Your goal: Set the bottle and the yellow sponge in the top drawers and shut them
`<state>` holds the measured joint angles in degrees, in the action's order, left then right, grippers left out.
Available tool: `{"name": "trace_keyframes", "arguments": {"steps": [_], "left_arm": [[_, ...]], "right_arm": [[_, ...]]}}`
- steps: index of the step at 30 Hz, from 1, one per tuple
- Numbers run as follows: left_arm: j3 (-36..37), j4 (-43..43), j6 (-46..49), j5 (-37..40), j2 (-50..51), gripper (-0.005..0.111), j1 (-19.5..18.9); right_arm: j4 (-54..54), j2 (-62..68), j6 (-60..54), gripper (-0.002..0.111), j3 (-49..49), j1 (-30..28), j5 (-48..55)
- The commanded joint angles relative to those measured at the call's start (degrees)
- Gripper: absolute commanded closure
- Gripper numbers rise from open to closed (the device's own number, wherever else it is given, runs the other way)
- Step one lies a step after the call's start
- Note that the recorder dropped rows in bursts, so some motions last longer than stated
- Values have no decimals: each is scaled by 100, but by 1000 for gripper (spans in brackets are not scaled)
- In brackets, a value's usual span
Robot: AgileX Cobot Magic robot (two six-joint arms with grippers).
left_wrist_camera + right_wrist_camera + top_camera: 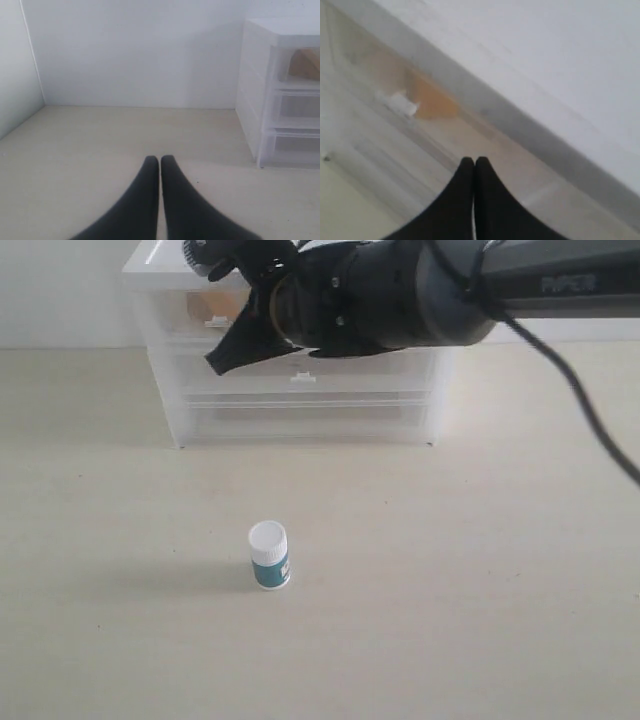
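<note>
The bottle (pixel 268 556) stands upright on the table, well in front of the cabinet and apart from both grippers. The yellow sponge (pixel 213 306) shows as a blurred patch through the translucent front of the left top drawer (pixel 175 315). It also shows in the left wrist view as the sponge (pixel 304 64) and in the right wrist view as the sponge (pixel 427 100). My right gripper (pixel 215 362) is shut and empty. It reaches across in front of the top drawers, its tips (pixel 473 161) close to the drawer fronts near a tab handle (pixel 400 104). The right top drawer is hidden behind the arm. My left gripper (pixel 160 159) is shut and empty, well above the table to the cabinet's left.
The white cabinet (pixel 300 405) stands at the back of the table against a white wall, with full-width drawers (pixel 300 380) below the top ones. The right arm's cable (pixel 590 420) hangs at the right. A side wall (pixel 15 75) stands left of the left gripper.
</note>
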<state>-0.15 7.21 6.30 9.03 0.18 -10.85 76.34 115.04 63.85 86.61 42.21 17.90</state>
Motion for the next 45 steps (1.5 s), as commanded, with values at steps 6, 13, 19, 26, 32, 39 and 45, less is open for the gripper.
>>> {"name": "trace_keyframes", "arguments": {"steps": [6,13,19,26,32,39,45], "left_arm": [[15,47,-25,2,-18,103,-18],[15,47,-25,2,-18,103,-18],[15,47,-25,2,-18,103,-18],[15,47,-25,2,-18,103,-18],[15,47,-25,2,-18,103,-18],[15,47,-25,2,-18,103,-18],[15,47,-25,2,-18,103,-18]], "right_arm": [[1955,-1713,2725,109,-2127,-892,-1302],[2360,-2000,3489,109,-2797,-2250,-2737],[-118,-2060,1797,109,-3232,-3601,-7559],[-2190,-2231,1286,109,-4590,-4936,-8212],[-2771,-2231,855,100,-4563,-3875,-7201],[-5230,-2104,876,75,-4522,-2625,-6286],[-5521,-1236,2132,74,-4522,-2598,-7099]]}}
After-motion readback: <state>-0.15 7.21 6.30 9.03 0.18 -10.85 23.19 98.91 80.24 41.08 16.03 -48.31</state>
